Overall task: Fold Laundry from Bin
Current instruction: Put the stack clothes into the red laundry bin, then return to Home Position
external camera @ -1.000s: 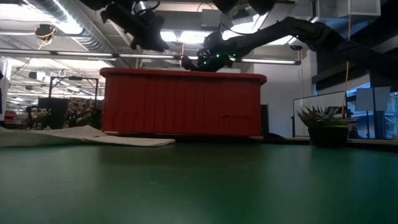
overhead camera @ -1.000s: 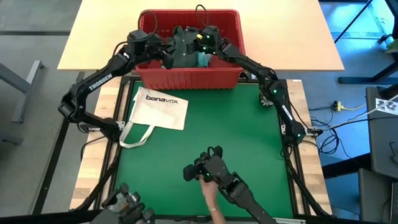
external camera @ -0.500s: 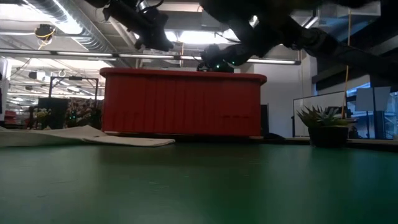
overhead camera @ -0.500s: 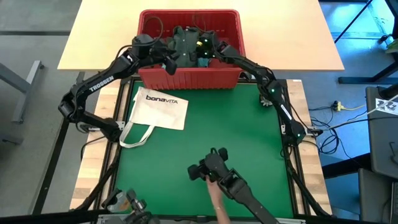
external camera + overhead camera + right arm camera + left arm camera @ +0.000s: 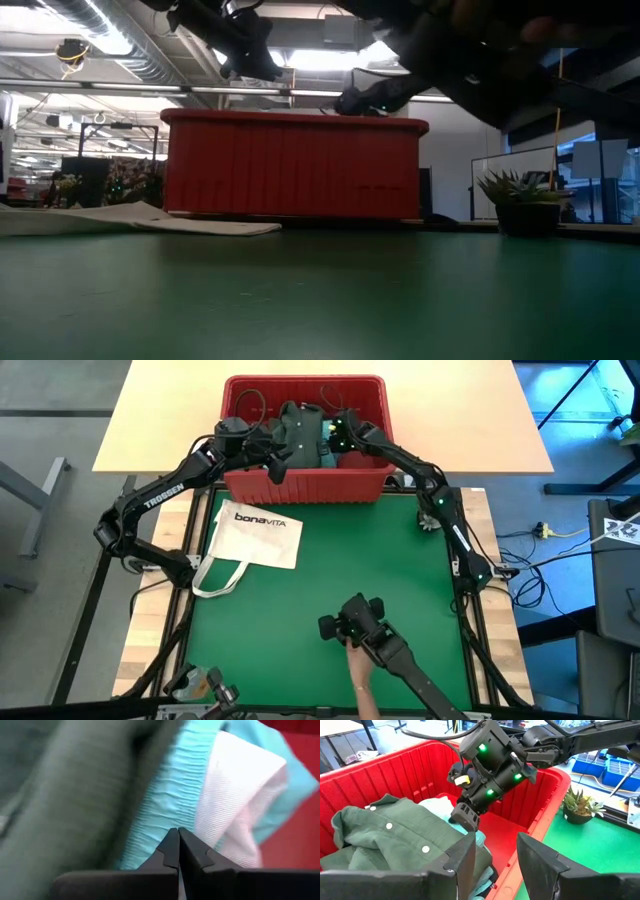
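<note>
The red bin (image 5: pixel 300 488) stands at the table's far edge with the laundry in it. A dark green buttoned garment (image 5: pixel 395 835) lies on top, with light turquoise cloth (image 5: pixel 170 795) and a pale white-pink cloth (image 5: pixel 235 785) beside it. My right gripper (image 5: pixel 465 817) is shut and slants down into the bin, its tips at the turquoise cloth next to the green garment. My left gripper (image 5: pixel 495 860) hangs open over the bin's near left part, above the green garment, with nothing between its fingers. My right gripper points its shut fingertips (image 5: pixel 178 840) slanting down at the turquoise cloth (image 5: pixel 480 837), at the edge of the green garment. No cloth shows between the fingers. Whether the tips touch the cloth, I cannot tell.
A white "bonaVITA" tote bag (image 5: pixel 255 532) lies flat on the green mat at the left. Near the table's front edge a third dark gripper (image 5: pixel 355 625) is held by a person's hand (image 5: pixel 360 680). A small potted plant (image 5: pixel 525 205) stands right of the bin.
My right gripper has sunk into the bin and tipped further downward, toward the turquoise cloth. My left gripper has drifted a little toward the table's right, over the bin. The hand-held gripper at the front has slid toward the right edge.
</note>
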### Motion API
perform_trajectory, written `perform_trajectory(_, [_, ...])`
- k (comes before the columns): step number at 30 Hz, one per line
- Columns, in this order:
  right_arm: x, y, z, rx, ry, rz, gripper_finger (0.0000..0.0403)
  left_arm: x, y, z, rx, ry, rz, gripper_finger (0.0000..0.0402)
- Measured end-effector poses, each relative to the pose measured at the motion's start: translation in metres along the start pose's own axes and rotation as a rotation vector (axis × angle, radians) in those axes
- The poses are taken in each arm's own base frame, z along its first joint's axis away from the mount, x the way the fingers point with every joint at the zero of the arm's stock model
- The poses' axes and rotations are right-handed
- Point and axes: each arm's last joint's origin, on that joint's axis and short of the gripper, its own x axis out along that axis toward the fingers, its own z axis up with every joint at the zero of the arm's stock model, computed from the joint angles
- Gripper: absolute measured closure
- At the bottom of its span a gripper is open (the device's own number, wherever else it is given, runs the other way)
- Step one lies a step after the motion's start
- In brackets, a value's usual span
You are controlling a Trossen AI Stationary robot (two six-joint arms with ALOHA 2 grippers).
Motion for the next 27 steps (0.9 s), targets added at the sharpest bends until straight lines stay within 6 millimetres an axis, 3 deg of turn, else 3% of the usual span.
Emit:
perform_trajectory(11, [-0.007,-0.001,0.007,0.0,-0.034,0.003,0.0402,-0.001,0.009,0.001,0.001,-0.009,0.075,0.0263])
perform_trajectory(18, [-0.057,0.013,0.043,-0.001,-0.21,0.082,0.0402,-0.004,0.027,0.003,-0.014,-0.045,0.123,0.0263])
perform_trajectory(23, [-0.093,0.035,0.06,-0.042,-0.312,0.239,0.0402,-0.004,0.029,0.004,-0.001,-0.052,0.09,0.0269])
perform_trajectory(27, [-0.136,0.055,0.068,-0.128,-0.327,0.372,0.0402,-0.022,0.024,0.012,0.006,-0.098,0.01,0.0301])
